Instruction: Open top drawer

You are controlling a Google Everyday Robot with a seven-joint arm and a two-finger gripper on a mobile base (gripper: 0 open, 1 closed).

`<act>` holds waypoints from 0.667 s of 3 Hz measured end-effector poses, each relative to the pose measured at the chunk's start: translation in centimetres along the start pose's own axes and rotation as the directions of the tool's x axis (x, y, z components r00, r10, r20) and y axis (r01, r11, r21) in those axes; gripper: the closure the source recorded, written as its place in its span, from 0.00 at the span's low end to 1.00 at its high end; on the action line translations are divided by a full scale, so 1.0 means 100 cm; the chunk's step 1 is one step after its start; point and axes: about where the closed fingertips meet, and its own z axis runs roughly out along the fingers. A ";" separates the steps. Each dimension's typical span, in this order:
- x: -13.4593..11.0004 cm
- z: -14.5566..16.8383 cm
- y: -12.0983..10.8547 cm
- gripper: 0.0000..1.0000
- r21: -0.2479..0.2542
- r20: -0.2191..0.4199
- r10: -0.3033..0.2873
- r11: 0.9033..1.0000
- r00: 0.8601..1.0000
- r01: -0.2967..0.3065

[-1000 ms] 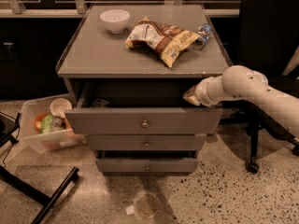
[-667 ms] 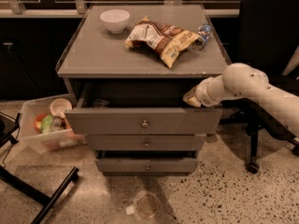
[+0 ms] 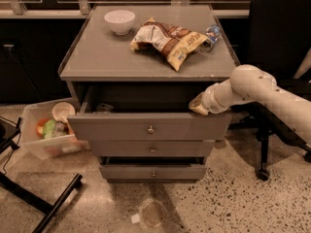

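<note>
The top drawer is a wide grey drawer with a small round metal knob. It stands pulled out from the grey cabinet, with a dark gap behind its front. My gripper comes in from the right on a white arm. It sits at the drawer's upper right corner, just above the top edge of the front, reaching into the opening. Of the two similar drawers below, the bottom one stands partly open.
On the cabinet top lie a white bowl, a chip bag and a plastic bottle. A clear bin with food items stands on the floor at left. A black office chair stands at right. A clear lid lies on the floor.
</note>
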 end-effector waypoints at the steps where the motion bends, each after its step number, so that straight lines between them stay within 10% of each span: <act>1: 0.004 -0.003 0.007 0.35 -0.015 0.000 -0.006 1.000 1.000 0.006; 2: 0.005 -0.007 0.013 0.11 -0.028 -0.001 -0.024 0.999 1.000 0.024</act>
